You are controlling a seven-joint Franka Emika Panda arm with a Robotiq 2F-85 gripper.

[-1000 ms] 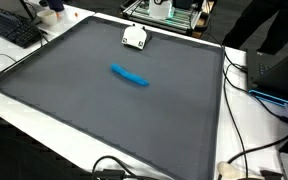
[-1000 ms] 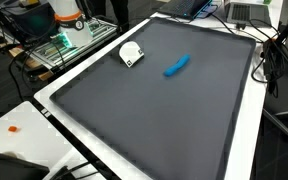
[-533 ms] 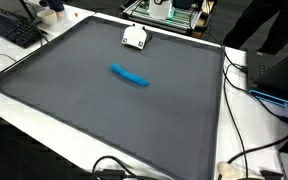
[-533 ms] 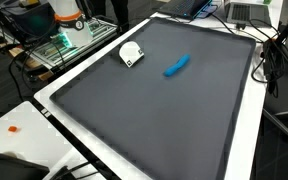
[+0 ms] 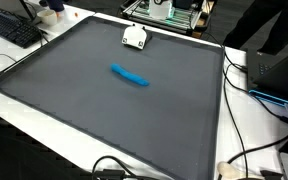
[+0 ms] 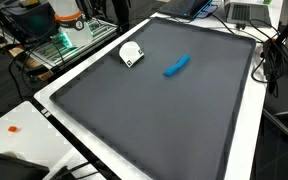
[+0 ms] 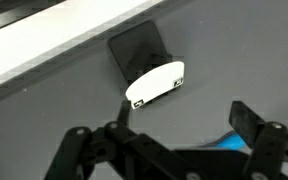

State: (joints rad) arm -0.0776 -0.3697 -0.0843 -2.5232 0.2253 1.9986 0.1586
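Note:
A blue elongated object (image 5: 130, 75) lies near the middle of the dark grey mat (image 5: 104, 120); it also shows in the other exterior view (image 6: 177, 66). A small white object with a black part (image 5: 135, 37) sits near the mat's edge (image 6: 131, 54). In the wrist view my gripper (image 7: 169, 150) is open and empty, well above the mat. The white object (image 7: 156, 83) lies ahead of the jaws. The blue object (image 7: 234, 143) peeks out by the right finger. The gripper shows at the top edge of one exterior view.
The mat lies on a white table (image 5: 254, 130). A keyboard (image 5: 14, 30) and cables (image 5: 246, 150) lie along the table's sides. A laptop (image 6: 246, 12) and a stand with equipment (image 6: 64, 40) are beside the table.

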